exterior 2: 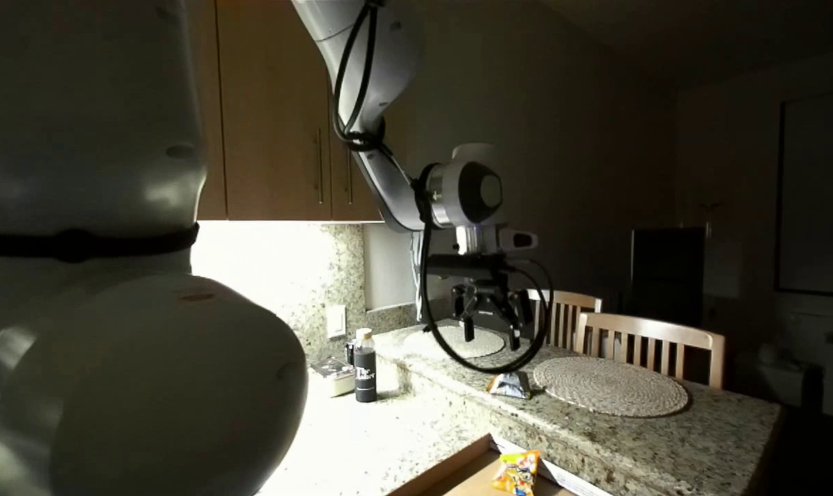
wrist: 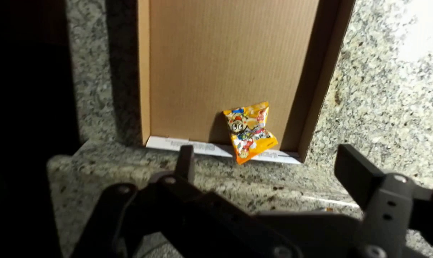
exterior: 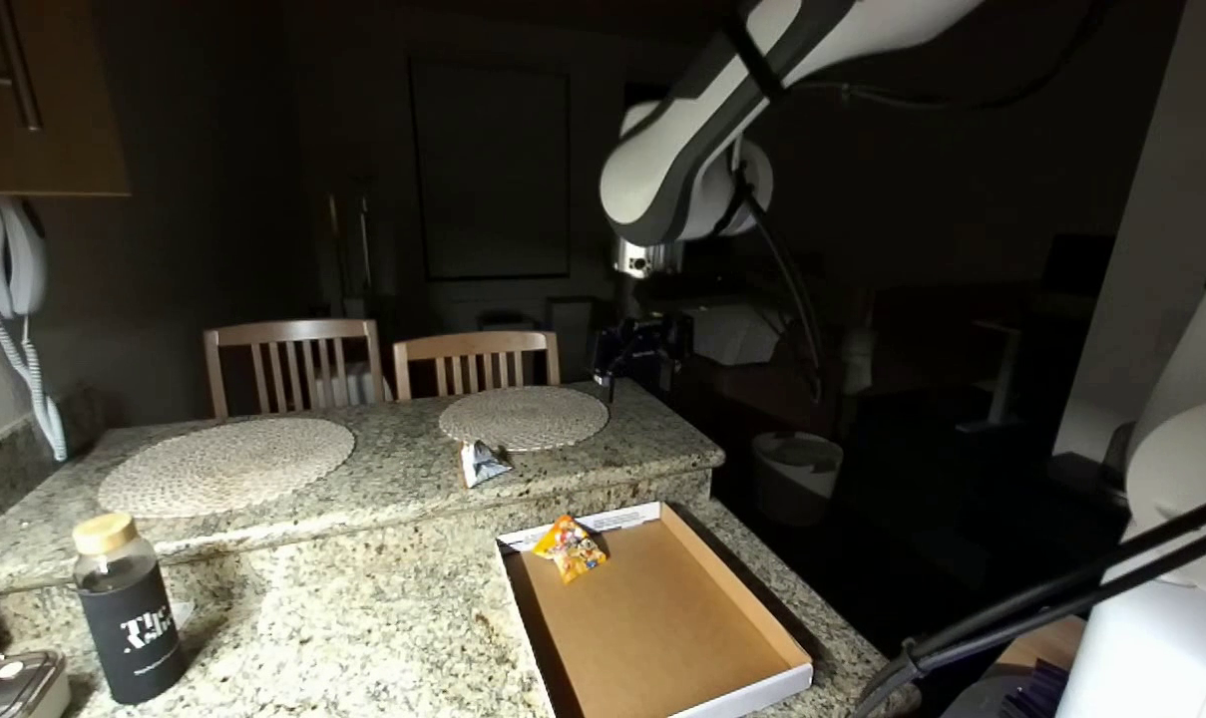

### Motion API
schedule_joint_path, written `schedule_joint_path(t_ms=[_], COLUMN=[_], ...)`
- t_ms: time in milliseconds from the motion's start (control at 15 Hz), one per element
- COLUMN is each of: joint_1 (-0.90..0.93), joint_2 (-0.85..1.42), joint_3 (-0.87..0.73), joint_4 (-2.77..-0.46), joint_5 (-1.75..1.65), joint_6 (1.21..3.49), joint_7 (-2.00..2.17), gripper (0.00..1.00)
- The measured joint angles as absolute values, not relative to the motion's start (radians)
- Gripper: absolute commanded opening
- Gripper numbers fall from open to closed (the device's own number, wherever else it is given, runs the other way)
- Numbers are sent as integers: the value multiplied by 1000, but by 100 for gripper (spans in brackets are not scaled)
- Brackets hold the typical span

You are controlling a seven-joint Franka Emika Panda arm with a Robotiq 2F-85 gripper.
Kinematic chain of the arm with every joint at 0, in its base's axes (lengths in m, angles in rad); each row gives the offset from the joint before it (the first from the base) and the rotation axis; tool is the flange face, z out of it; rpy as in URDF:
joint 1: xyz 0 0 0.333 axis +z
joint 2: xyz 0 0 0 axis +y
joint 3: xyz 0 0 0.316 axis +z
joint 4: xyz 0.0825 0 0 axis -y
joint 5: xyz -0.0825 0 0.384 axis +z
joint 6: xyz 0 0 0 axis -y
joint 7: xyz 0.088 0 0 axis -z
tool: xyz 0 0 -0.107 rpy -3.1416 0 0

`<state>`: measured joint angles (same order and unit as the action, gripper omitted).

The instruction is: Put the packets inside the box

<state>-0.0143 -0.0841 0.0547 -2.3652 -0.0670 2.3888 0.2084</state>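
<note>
Silver packet: sits on the raised granite counter, just beside a round woven placemat. Next rightward in an exterior view, orange packet: inside the cardboard box, toward its far-left corner; wrist view shows one end of it overlapping the white end wall. Gripper: above the raised counter, fingers pointing down, jaws spread wide apart. Box: on the lower counter, near the step.
</note>
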Motion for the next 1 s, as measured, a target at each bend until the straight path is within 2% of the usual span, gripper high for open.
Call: schedule_joint_path(t_ms=[200, 400, 800, 1000], joint_1=[12, 43, 85, 85], joint_2=[-35, 130, 489, 586], joint_3=[88, 91, 57, 53], joint_4=[-2177, -1988, -1611, -1497], joint_5=[-266, -399, -425, -419], joint_6=[2261, 2202, 2116, 2098], joint_7=[252, 251, 104, 46], gripper=[100, 100, 100, 100])
